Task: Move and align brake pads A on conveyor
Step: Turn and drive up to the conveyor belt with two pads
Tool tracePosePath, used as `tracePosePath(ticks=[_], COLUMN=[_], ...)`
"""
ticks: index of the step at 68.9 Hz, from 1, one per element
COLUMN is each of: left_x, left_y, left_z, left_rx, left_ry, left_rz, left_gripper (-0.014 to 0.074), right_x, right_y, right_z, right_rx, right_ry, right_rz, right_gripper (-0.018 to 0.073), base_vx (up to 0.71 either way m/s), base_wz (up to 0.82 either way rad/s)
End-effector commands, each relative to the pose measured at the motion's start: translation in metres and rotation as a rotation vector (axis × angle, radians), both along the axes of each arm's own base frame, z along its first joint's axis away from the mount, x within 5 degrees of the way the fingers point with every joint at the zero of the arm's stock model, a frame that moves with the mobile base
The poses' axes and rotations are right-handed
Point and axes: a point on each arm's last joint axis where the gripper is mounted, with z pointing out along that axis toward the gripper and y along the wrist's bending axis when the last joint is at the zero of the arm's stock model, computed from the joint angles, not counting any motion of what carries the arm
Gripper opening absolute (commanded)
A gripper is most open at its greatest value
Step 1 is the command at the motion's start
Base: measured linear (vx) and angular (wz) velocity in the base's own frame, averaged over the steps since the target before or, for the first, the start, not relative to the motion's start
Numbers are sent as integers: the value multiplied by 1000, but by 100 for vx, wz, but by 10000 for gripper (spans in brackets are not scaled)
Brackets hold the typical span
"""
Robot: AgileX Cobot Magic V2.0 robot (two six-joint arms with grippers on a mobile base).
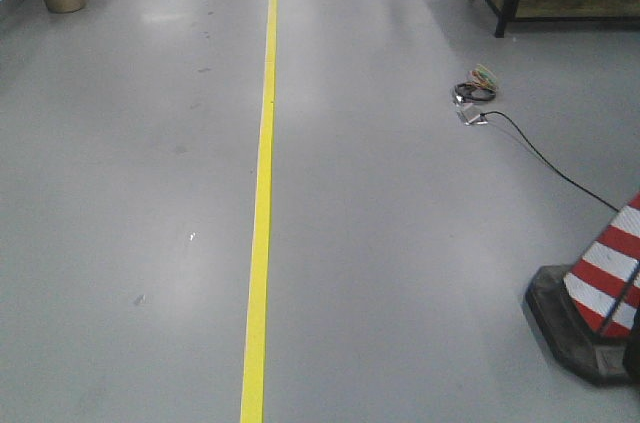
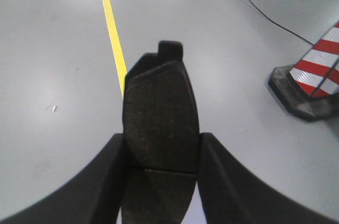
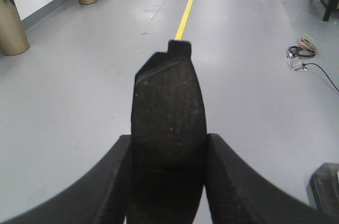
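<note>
A: Over bare grey floor (image 1: 400, 273), we have both hands loaded. Left hand (image 2: 161, 181) pinches a pad (image 2: 161, 118) by its long edges, tab end pointing away.
B: Same on the right: right hand (image 3: 167, 181) clamps a second pad (image 3: 168, 113), tab end out. Conveyor isn't in any view.
A: Yellow line (image 1: 262, 193) and cone (image 1: 605, 273) below us.

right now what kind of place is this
Probably a factory or warehouse floor: smooth grey floor with a yellow lane line, a striped traffic cone, a loose cable, and green and blue floor markings.
</note>
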Motion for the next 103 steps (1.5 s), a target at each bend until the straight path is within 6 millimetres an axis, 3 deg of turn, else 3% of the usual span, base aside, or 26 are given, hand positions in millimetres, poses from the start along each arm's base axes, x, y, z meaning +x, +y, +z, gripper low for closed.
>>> tracePosePath(ticks=[1, 32, 103], left_x=[4, 4, 4], left_y=[-2, -2, -2], left_z=[15, 15, 15], left_rx=[-39, -40, -40], left_ry=[-97, -98, -98], left_rz=[-7, -7, -7], left_gripper=[-6, -6, -6], right_x=[2, 2, 2], right_y=[-1, -1, -1], right_z=[19, 19, 19], right_rx=[21, 21, 21], right_ry=[-124, -124, -123], right_rz=[-11, -11, -11], right_gripper=[-4, -4, -4], base_vx=[54, 42, 24], base_wz=[8, -18, -86])
